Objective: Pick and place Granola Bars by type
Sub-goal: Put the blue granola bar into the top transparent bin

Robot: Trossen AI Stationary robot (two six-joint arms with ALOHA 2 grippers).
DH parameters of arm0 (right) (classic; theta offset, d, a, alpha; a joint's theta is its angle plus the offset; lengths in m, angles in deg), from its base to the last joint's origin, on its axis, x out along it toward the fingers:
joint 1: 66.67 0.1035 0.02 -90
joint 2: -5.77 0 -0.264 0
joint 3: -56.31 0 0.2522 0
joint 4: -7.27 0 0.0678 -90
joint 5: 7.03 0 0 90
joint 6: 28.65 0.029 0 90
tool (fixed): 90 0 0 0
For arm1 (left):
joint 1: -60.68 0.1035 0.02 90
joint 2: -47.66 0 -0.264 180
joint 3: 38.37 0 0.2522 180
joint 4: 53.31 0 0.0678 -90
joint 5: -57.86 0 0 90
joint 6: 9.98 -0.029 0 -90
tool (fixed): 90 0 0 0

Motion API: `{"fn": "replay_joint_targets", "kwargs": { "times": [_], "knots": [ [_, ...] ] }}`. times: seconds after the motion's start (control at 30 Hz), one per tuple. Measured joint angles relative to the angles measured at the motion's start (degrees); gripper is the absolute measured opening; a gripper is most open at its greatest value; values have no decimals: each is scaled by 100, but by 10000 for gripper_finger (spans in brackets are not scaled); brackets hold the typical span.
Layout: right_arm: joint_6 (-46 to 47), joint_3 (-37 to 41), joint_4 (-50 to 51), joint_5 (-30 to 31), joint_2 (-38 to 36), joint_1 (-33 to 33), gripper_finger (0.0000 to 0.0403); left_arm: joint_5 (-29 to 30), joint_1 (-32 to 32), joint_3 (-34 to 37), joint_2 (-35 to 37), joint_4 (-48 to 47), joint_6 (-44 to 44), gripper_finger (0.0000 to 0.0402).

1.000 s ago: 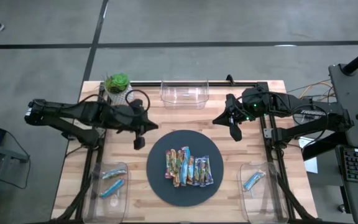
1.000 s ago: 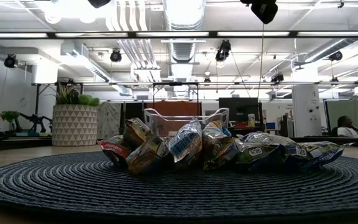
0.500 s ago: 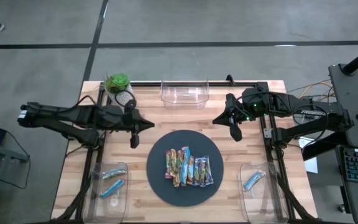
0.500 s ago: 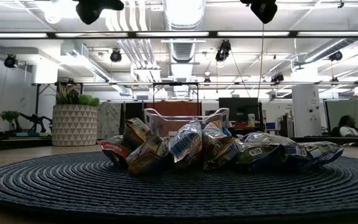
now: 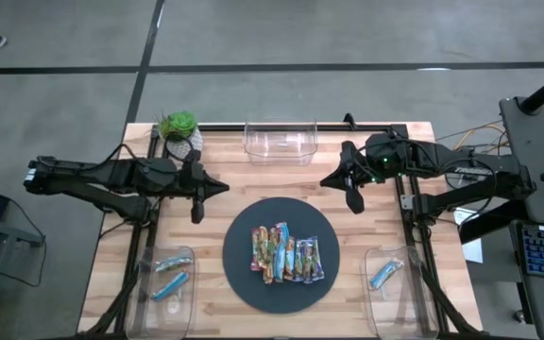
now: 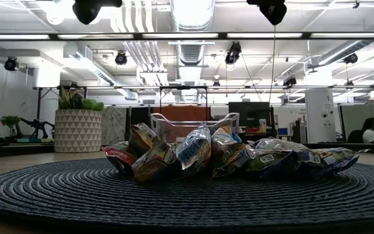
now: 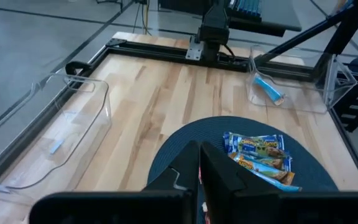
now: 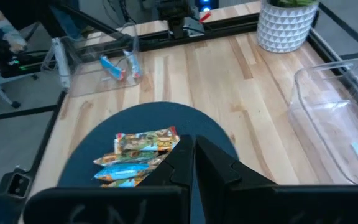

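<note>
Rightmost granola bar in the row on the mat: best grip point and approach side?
Judging from above, take the rightmost granola bar across its short width at mid-length, coming straight down. It lies flat on the round mat, long axis running toward the far bin, and its outer long edge is free; the inner edge touches the next bar. The right end effector, shut now, seems nearer.

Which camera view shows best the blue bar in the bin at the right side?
The high view: the blue bar lies fully visible inside the right bin. The left wrist view shows it farther off. The low and right wrist views do not show it.
</note>
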Motion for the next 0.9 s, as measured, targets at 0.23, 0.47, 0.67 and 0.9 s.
{"fn": "replay_joint_targets", "kwargs": {
  "times": [0.23,0.47,0.67,0.9],
  "knots": [
    [4,2,-85,138,26,-2,8,157,0,0,-15,-4,-20,0],
    [69,2,-94,140,26,2,8,162,0,0,-8,-2,-25,0],
    [81,1,-94,137,26,2,8,162,0,2,-20,-2,30,0],
    [273,-11,-385,133,26,2,8,162,0,2,-24,7,133,0]
  ]
}}
